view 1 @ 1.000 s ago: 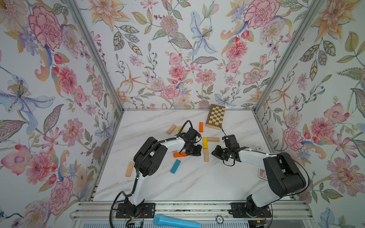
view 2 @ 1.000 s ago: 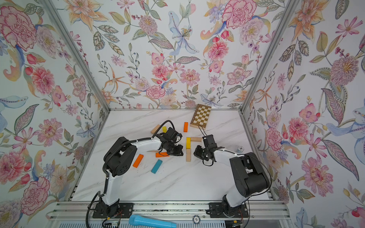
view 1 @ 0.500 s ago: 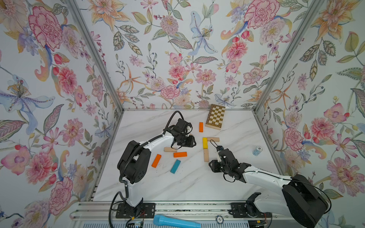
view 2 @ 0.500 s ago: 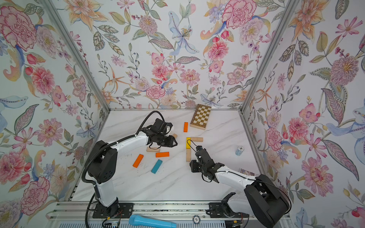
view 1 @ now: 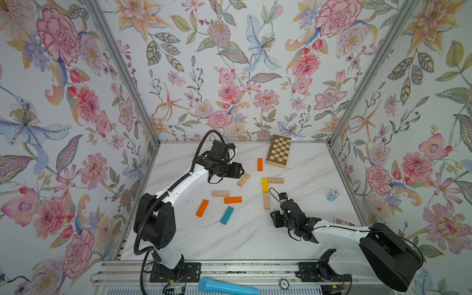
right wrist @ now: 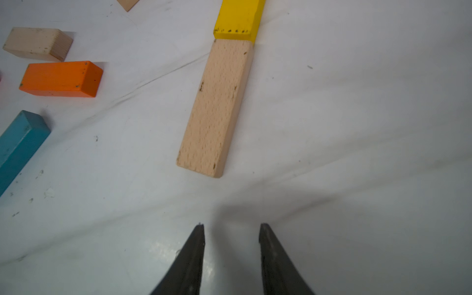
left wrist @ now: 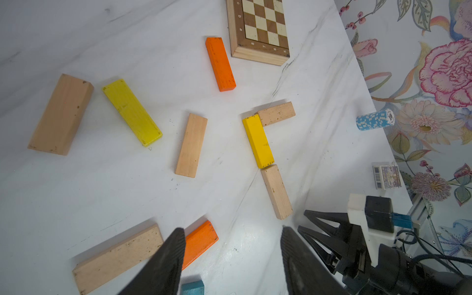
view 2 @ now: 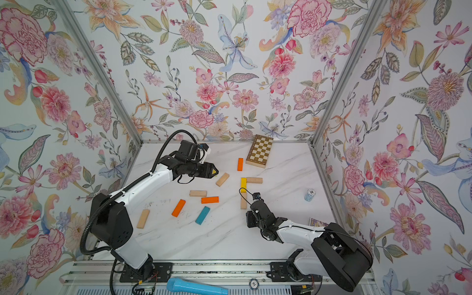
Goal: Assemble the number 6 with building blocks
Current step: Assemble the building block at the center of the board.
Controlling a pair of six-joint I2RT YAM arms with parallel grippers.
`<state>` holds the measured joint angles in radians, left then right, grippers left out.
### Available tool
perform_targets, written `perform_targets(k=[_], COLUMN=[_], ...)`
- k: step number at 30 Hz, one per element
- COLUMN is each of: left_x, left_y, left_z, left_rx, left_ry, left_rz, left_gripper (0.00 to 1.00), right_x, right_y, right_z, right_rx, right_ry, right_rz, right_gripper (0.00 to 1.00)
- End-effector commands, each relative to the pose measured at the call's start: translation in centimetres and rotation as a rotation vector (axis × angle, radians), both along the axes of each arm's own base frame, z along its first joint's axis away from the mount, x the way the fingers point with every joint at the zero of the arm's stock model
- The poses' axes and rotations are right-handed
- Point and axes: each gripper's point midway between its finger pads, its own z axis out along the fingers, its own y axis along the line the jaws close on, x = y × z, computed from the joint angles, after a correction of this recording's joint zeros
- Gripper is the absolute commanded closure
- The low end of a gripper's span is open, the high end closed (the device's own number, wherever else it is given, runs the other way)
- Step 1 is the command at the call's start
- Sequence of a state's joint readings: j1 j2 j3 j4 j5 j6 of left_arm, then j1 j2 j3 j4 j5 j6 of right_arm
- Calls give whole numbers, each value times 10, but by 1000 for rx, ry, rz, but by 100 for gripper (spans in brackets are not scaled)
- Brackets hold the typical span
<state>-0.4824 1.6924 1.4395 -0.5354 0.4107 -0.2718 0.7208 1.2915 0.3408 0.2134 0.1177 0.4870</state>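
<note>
Right of centre on the marble tabletop (view 1: pixel 229 242), three building blocks joined: a beige bar (view 1: pixel 275 180) lying crosswise, its end against the far end of a yellow block (view 1: pixel 265 185), and a lower beige block (view 1: pixel 266 200) butted end to end with the yellow one toward the near edge. Only the stem and top bar of the number 6 so far.

Loose and flat toward the left edge:
- a slanted beige block (view 1: pixel 243 179)
- a pale beige block (view 1: pixel 220 193) just beside an orange block (view 1: pixel 233 199)
- a tilted orange block (view 1: pixel 202 208)
- a teal block (view 1: pixel 226 215)
- in a top view, an outlying beige block (view 2: pixel 143 218) nearest the left edge

By the far edge, a lone orange block (view 1: pixel 260 164) just beside the chessboard (view 1: pixel 279 154). In the left wrist view, two more: a second yellow block (left wrist: pixel 132 112) and a broad beige block (left wrist: pixel 60 114).

Left gripper (left wrist: pixel 232 229): jaws spread wide, nothing between them, raised over the tabletop just beside the slanted beige block.

Right gripper (right wrist: pixel 232 225): jaws partly parted, empty, low over bare tabletop just short of the near end of the lower beige block.

Toward the right edge, a blue poker chip stack (view 1: pixel 332 194) and a small card box (view 1: pixel 343 221).
</note>
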Motion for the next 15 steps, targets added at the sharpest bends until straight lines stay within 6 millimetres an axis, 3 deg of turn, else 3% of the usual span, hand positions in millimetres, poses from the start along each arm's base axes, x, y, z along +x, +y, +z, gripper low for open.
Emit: perform_targets(k=[1, 15], left_x=[-1, 0], left_y=[14, 18], left_z=[6, -15], left_rx=[25, 34], left_ry=[-26, -22], left_rz=[0, -5], left_gripper=[36, 36], right_x=[1, 4], right_y=[-2, 0], right_z=[-10, -23], right_rx=[-38, -75], right_ry=[0, 38], right_rz=[1, 7], right_gripper=[63, 66])
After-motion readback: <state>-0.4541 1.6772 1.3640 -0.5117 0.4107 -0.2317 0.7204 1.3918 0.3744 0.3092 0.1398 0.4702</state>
